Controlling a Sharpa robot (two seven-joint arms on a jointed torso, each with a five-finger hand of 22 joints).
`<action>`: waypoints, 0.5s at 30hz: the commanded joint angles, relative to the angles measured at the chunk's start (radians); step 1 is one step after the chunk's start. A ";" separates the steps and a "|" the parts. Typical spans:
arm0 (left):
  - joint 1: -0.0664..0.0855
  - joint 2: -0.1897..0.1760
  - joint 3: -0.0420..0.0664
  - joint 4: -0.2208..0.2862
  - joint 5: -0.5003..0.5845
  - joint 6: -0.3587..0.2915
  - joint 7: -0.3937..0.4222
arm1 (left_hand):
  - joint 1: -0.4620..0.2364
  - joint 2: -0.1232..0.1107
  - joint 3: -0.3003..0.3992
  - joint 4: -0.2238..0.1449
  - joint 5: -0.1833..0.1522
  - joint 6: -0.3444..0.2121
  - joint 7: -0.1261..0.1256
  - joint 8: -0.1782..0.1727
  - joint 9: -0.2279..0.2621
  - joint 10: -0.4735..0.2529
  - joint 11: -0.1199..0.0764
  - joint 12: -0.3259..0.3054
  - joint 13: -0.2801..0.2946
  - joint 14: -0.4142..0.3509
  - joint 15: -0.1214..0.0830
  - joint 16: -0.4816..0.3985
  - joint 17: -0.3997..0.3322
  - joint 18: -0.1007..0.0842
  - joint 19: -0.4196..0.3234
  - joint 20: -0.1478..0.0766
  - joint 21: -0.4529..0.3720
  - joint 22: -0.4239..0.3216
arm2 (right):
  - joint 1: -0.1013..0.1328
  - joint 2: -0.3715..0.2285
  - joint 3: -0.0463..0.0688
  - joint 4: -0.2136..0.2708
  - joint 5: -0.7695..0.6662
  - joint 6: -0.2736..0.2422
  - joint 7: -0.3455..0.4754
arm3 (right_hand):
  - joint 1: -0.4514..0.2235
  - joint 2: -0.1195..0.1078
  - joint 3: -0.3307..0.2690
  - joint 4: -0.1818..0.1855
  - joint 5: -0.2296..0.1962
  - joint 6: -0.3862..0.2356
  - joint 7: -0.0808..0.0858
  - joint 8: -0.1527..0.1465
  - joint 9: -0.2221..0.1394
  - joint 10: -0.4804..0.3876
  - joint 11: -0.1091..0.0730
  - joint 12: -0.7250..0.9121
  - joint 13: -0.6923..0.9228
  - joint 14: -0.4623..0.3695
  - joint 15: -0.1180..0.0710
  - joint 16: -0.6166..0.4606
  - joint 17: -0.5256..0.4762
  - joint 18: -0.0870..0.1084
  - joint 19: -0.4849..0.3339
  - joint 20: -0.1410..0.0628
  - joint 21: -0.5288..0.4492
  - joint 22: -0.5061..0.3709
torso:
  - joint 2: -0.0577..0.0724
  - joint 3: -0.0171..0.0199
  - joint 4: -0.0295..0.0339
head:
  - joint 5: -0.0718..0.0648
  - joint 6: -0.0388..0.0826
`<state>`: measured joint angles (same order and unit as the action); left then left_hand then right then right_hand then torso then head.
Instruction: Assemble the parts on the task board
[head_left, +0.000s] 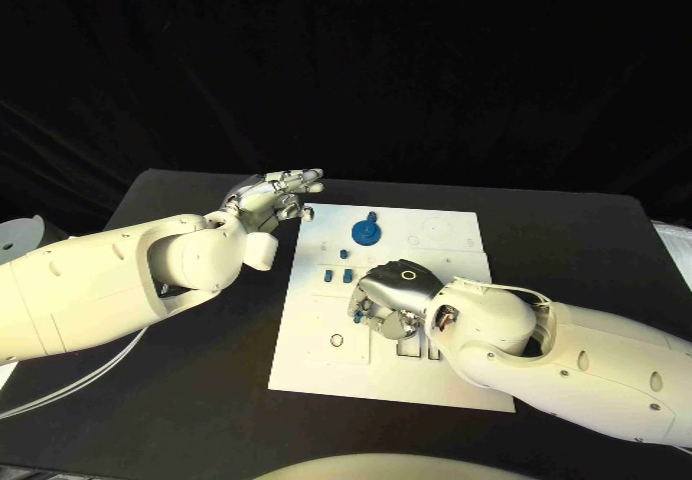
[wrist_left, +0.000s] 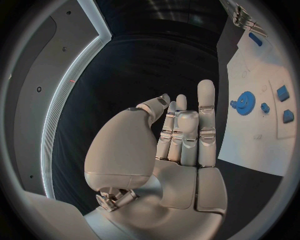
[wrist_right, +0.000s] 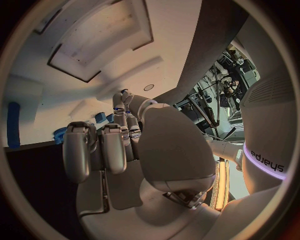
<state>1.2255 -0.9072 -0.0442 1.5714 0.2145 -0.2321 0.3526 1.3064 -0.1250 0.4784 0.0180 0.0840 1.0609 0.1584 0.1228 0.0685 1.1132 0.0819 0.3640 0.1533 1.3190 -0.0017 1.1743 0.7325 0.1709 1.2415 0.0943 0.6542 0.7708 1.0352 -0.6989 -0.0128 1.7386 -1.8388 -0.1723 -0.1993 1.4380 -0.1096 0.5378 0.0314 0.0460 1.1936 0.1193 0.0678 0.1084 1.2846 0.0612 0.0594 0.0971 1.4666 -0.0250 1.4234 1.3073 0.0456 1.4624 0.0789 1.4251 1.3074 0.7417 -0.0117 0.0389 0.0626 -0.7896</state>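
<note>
A white task board (head_left: 447, 380) lies mid-table on the black table (head_left: 188, 400), w/ small blue parts on its upper half: a round blue gear (head_left: 368, 232) near the far edge, and a few small blue pieces (head_left: 340, 273) just below it. The right hand (head_left: 387, 298) is down over the board's centre, fingers curled toward the surface near some recessed slots (head_left: 408, 350) — whether it pinches a part can't be told. The left hand (head_left: 274, 200) hovers off the board's far-left corner, fingers partly bent & close together, holding nothing. Likely step: picking or seating a small piece. Next move probably needs a fine fingertip pinch, then lining the piece up w/ its slot. The right hand's own bulk hides the spot it works on — the main obstacle.
</note>
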 joint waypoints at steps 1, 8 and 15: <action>0.000 0.001 0.000 0.003 0.001 0.022 0.000 | 0.004 0.003 0.000 -0.006 0.003 -0.009 0.002 0.004 -0.001 -0.009 -0.001 0.003 0.001 -0.004 0.001 -0.001 -0.001 0.011 -0.002 0.005 -0.006 -0.002 | -0.002 0.006 -0.004 -0.005 -0.021 0.044 -0.013 | -0.012 -0.002 -0.006 0.000 0.003 0.007 0.002 0.002 0.001 -0.001 -0.007 0.004 -0.001 0.066 0.000 0.005 0.051 0.003 0.014 -0.002 0.003 0.063 | 0.000 -0.0005 0.0009 | -0.001 -0.001; 0.000 0.000 0.000 0.003 0.001 0.024 -0.003 | 0.004 0.003 0.000 -0.007 0.004 -0.009 0.002 0.004 -0.001 -0.011 0.000 0.004 0.002 -0.006 0.001 -0.002 -0.004 0.011 -0.002 0.005 -0.007 -0.002 | -0.002 0.018 -0.010 -0.017 -0.030 0.052 -0.032 | -0.036 -0.015 -0.026 0.006 0.002 -0.009 0.002 -0.005 -0.001 -0.020 -0.003 -0.001 -0.009 0.064 0.004 0.003 0.047 0.004 0.011 0.000 -0.001 0.058 | -0.001 -0.0002 0.0011 | -0.001 -0.002; 0.000 -0.002 0.000 0.004 -0.003 0.026 -0.007 | 0.004 0.003 -0.001 -0.007 0.003 -0.010 0.002 0.004 -0.001 -0.013 0.000 0.005 0.002 -0.007 0.002 -0.002 -0.005 0.010 -0.002 0.005 -0.007 -0.002 | -0.002 0.017 -0.012 -0.025 -0.041 -0.001 -0.052 | -0.091 -0.060 -0.099 0.034 0.002 -0.119 -0.008 -0.006 -0.029 -0.210 0.038 0.006 -0.034 0.053 0.038 -0.034 -0.003 0.031 -0.054 0.024 -0.101 -0.071 | 0.000 0.0005 -0.0001 | 0.000 0.000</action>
<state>1.2254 -0.9091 -0.0443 1.5730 0.2142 -0.2282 0.3465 1.3064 -0.1250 0.4784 0.0180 0.0840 1.0572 0.1621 0.1228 0.0685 1.1059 0.0819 0.3640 0.1541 1.3190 -0.0017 1.1743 0.7285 0.1709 1.2415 0.0943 0.6504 0.7697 1.0374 -0.6811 -0.0209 1.7219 -1.8546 -0.1666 -0.2189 1.3547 -0.1685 0.4501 0.0639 0.0468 1.0854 0.1152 0.0634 0.0828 1.0997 0.0838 0.0616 0.0590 1.4659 0.0038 1.3963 1.3070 0.0691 1.4186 0.0972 1.3397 1.2554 0.7410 -0.0120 0.0395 0.0620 -0.7917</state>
